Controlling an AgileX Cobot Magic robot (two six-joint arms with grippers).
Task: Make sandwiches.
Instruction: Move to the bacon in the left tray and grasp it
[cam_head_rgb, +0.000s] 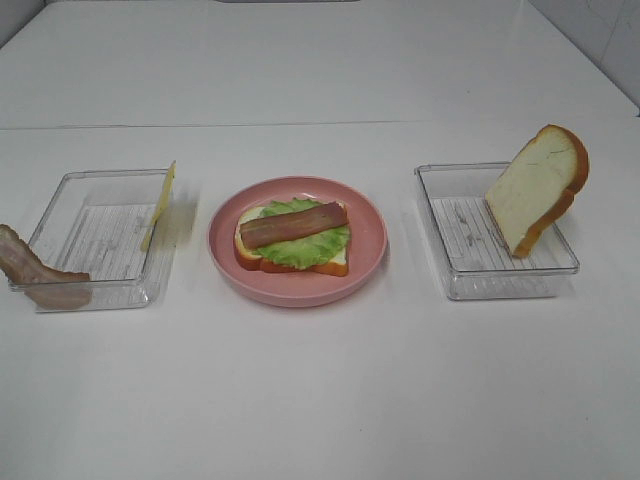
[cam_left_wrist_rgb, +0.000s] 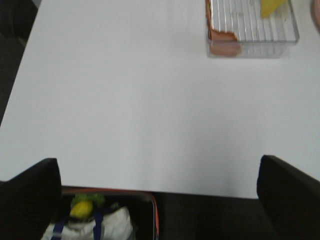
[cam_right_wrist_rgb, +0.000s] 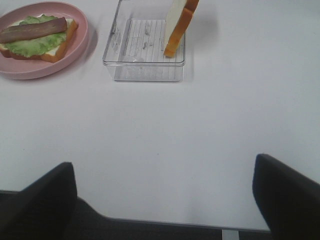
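- Sandwich stack (cam_head_rgb: 294, 238) lies flat at the middle of the pink plate (cam_head_rgb: 368, 250), which sits on the table (cam_head_rgb: 320, 400) between the two clear trays.
- So far it has three layers: a bread slice (cam_head_rgb: 330, 266) at the bottom, lettuce (cam_head_rgb: 300, 250) over it, and one bacon strip (cam_head_rgb: 293, 225) on top.
- By my reading the build is about halfway. Cheese and the closing slice are not yet on.
- In the exterior view, the stack's long axis follows the top bacon strip, which runs side to side across the plate. Its right end is angled slightly toward the far edge of the table.
- In the left tray (cam_head_rgb: 100, 178), the cheese square (cam_head_rgb: 160, 205) leans on edge against the wall nearest the plate.
- A second bacon strip (cam_head_rgb: 35, 272) hangs over that tray's outer near corner.
- In the right tray (cam_head_rgb: 500, 283), the second bread slice (cam_head_rgb: 530, 190) stands tilted against the outer wall.
- The left gripper (cam_left_wrist_rgb: 156, 165) and the right gripper (cam_right_wrist_rgb: 162, 162) are both spread wide with nothing between the jaws. Each is over bare table, well short of the trays.
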